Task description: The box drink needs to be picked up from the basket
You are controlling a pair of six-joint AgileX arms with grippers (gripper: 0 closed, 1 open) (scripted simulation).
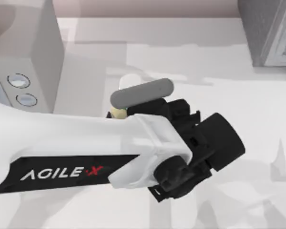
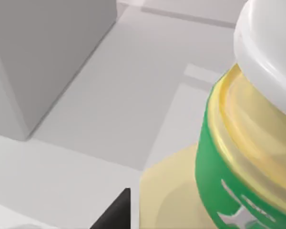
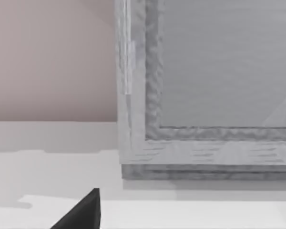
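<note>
The left gripper (image 1: 190, 148) hangs over mid-table, and I cannot tell if it is apart or together. Close beneath its camera, a green-banded jar (image 2: 238, 157) touches a pale yellow block (image 2: 167, 195), seemingly the box drink. A white appliance lies at 10 o'clock and a grey cabinet (image 1: 269, 31) at 1. The bare table (image 1: 257, 119) is open toward 3. The right gripper (image 3: 81, 212) faces that cabinet.
</note>
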